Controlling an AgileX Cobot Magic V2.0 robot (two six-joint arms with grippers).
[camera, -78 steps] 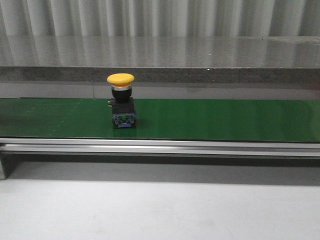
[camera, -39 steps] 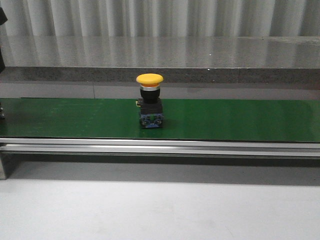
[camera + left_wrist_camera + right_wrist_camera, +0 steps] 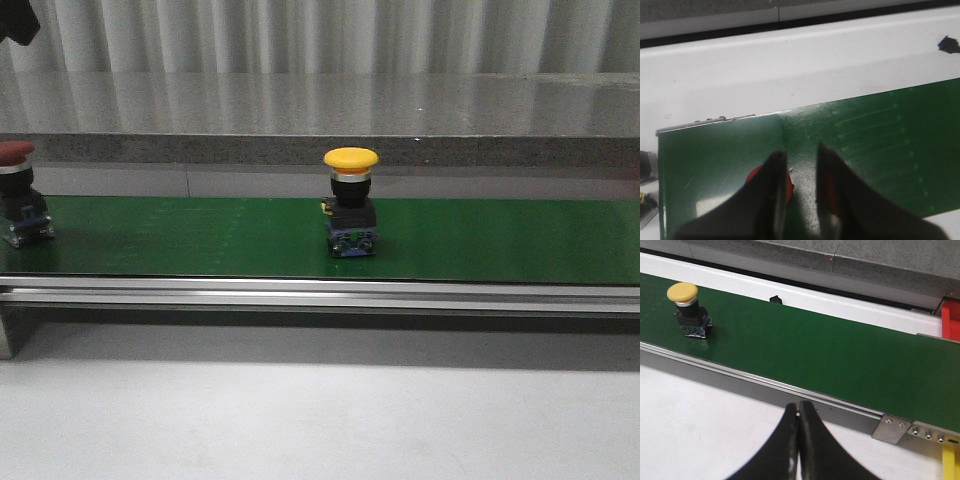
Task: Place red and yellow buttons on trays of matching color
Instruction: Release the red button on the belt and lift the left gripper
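Yellow button point(image 3: 351, 203) shifted right, red button point(image 3: 18, 195) edge-cropped

Even, moderate overhead light. Soft glare streaks on the green belt point(image 3: 480, 240) and grey ledge point(image 3: 320, 105) (front view). Left wrist view blurred, the fingers point(image 3: 775, 200) dark and out of focus. Right wrist view sharper.

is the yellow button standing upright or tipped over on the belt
Upright. The yellow button stands on its dark base on the green belt, with its cap on top and level in both the front and right wrist views.
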